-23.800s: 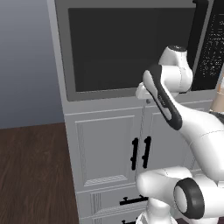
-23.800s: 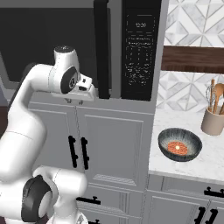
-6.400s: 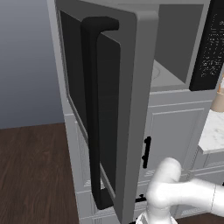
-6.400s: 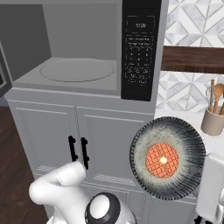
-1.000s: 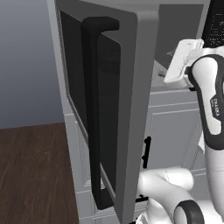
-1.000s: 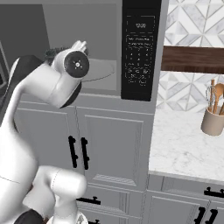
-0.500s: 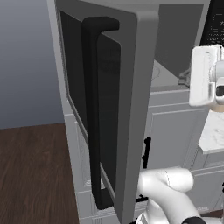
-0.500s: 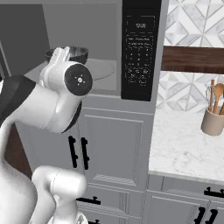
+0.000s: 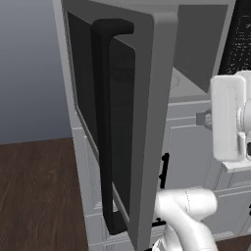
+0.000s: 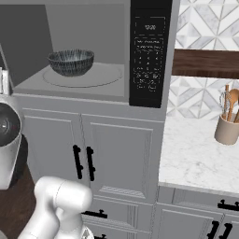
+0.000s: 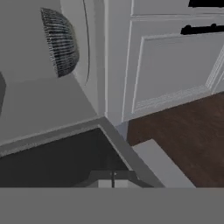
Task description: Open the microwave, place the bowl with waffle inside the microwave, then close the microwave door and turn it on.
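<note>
One microwave point(image 10: 93, 51), one bowl point(image 10: 71, 62), one utensil crock point(image 10: 227, 129).

A home kitchen: a built-in microwave point(image 10: 149, 51) sits over white panelled cabinets point(image 10: 116, 154) with black handles, beside a marble countertop point(image 10: 196, 158) carrying a crock of wooden utensils point(image 10: 228, 122), a patterned tile backsplash point(image 10: 205, 25) and dark wood floor point(image 9: 34, 196).

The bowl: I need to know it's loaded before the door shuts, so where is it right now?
In the right base view the bowl sits on the round plate inside the open microwave, left of the black control strip.
</note>
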Robot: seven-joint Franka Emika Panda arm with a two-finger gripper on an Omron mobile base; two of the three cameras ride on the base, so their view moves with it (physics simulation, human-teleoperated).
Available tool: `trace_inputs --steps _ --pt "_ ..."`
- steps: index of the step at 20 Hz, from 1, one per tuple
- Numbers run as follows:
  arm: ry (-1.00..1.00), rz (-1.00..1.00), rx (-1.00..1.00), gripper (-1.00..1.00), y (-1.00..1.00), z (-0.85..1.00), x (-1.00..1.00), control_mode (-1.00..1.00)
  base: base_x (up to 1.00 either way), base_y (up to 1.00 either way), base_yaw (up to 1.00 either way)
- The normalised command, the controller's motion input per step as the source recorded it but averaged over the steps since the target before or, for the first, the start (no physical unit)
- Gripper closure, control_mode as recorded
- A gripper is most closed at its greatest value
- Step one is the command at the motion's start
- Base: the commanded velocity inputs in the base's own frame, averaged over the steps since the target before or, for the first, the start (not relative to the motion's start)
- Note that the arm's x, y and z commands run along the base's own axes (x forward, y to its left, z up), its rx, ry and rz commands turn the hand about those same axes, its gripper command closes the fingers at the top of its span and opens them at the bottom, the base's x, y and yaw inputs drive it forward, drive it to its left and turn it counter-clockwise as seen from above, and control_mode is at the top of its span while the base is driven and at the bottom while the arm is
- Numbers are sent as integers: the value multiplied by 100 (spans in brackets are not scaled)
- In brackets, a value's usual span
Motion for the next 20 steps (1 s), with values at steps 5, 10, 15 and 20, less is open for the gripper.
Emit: trace_inputs --steps 5,10,15,20 --pt "-21 0 -25 100 49 -22 -100 -100 0 0 0" --pt "-28 0 -23 100 48 -35 -100 -100 0 0 0" --pt "-12 -4 -20 100 61 -33 -26 -100 0 0 0" --pt "-35 -14 -10 100 10 -46 -3 -100 0 0 0"
